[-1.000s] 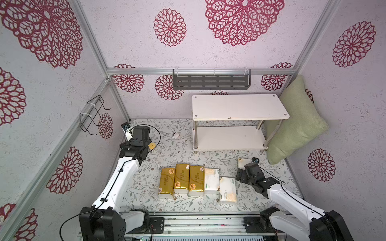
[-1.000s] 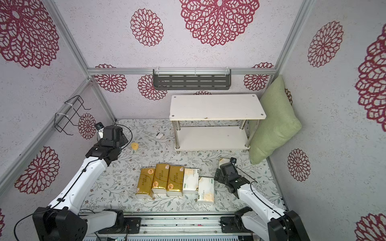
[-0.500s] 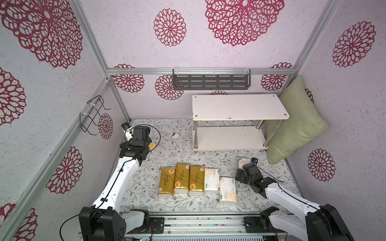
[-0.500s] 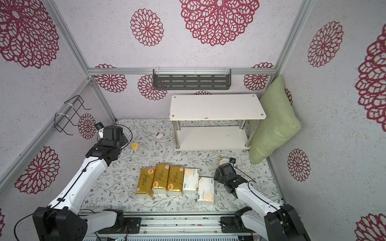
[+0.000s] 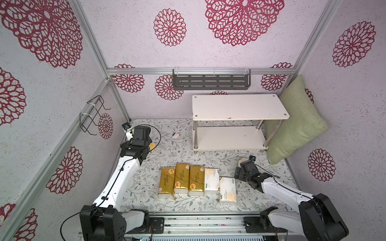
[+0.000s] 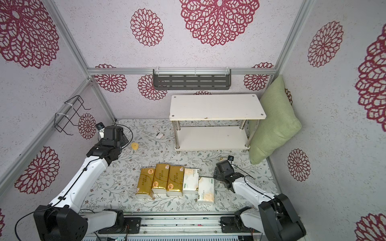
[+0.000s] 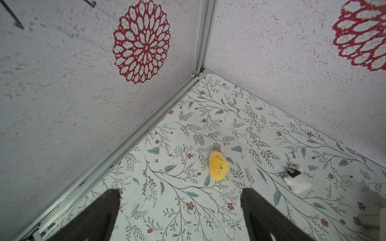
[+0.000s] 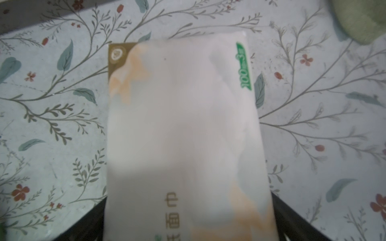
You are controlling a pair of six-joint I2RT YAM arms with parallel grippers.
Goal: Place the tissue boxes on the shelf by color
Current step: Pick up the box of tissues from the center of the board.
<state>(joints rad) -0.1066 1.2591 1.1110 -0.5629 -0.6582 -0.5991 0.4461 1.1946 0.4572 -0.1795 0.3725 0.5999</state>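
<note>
The right gripper (image 8: pixel 189 208), black fingers (image 8: pixel 296 221) spread wide, straddles the near end of a soft white tissue pack with green and orange print (image 8: pixel 183 116), which lies flat on the floral-patterned table (image 8: pixel 52 125) at the near right; whether the pads touch its sides cannot be told. The pack looks light and squashy under a slick plastic wrap, so a squeeze across its narrow width, closer to mid-length than the end, would likely hold it without sagging or slipping. To its left, two more white printed tissue packs (image 5: pixel 211 180) (image 5: pixel 228 189) and three shiny gold-wrapped tissue packs (image 5: pixel 167 182) (image 5: pixel 183 177) (image 5: pixel 196 179) lie side by side at the near middle. The small two-tier shelf of white boards and chrome legs (image 5: pixel 240 106) stands toward the far right with both boards bare, a green cushion (image 5: pixel 296 125) propped just beside it. The left gripper (image 7: pixel 179 191), jaws apart and empty, hangs near the far-left corner, a small yellow lump (image 7: pixel 219 168) and a small white scrap (image 7: pixel 297 181) on the table ahead of it. Only the right wrist view shows the straddled pack's printed top and the fingers flanking it; in both top views the arm hides all but a pale corner (image 5: pixel 240 161) (image 6: pixel 222 159). The top views alone show the shelf and the waiting row.
</note>
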